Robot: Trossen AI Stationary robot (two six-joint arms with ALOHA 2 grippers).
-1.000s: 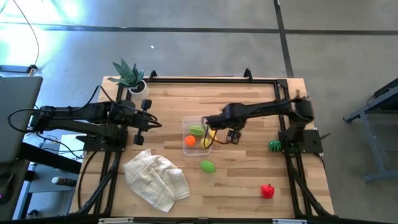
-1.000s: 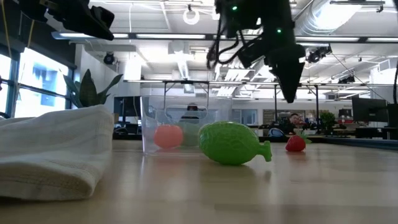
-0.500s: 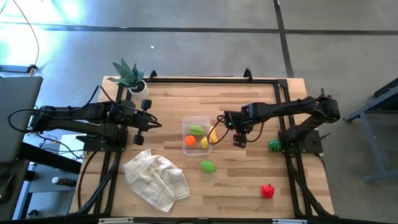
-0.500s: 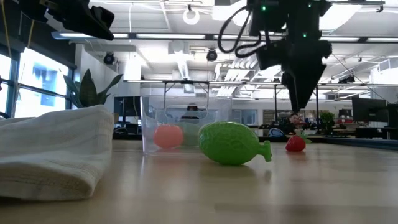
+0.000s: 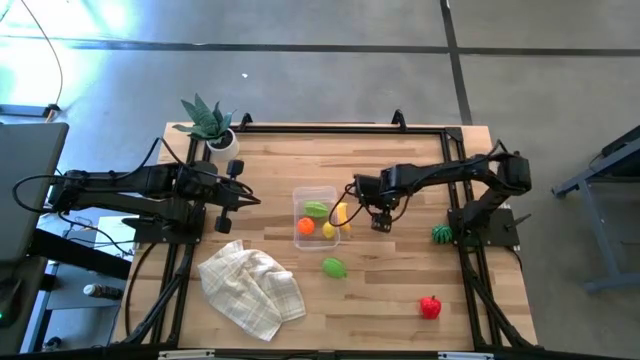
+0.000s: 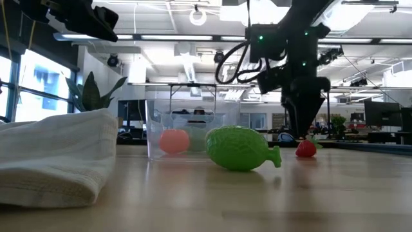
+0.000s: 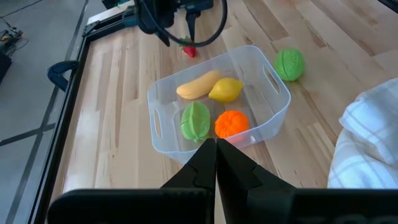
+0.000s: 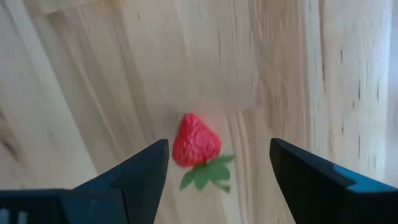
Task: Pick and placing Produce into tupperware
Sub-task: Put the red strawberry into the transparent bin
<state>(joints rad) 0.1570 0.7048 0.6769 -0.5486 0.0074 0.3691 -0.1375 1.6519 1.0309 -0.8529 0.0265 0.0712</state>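
The clear tupperware tub (image 5: 318,194) (image 7: 273,118) stands mid-table. It holds a banana (image 7: 198,84), a lemon (image 7: 225,89), an orange (image 7: 231,123) and a green fruit (image 7: 195,120). A red strawberry (image 8: 196,145) (image 6: 306,149) lies on the wood right of the tub. My right gripper (image 8: 217,148) (image 5: 380,222) hangs open just above the strawberry, pointing down, one finger on either side and not touching it. A green lime-like fruit (image 5: 334,267) lies nearer than the tub. My left gripper (image 7: 216,147) (image 5: 250,201) is shut, waiting left of the tub.
A checked cloth (image 5: 251,285) lies crumpled at the near left. A red fruit (image 5: 430,307) sits near the near right corner, and a dark green one (image 5: 441,234) by the right arm's base. A potted spiky plant (image 5: 208,122) stands at the far left corner.
My right gripper has come down toward the strawberry, its fingertips now close above the table. The left arm has kept still.
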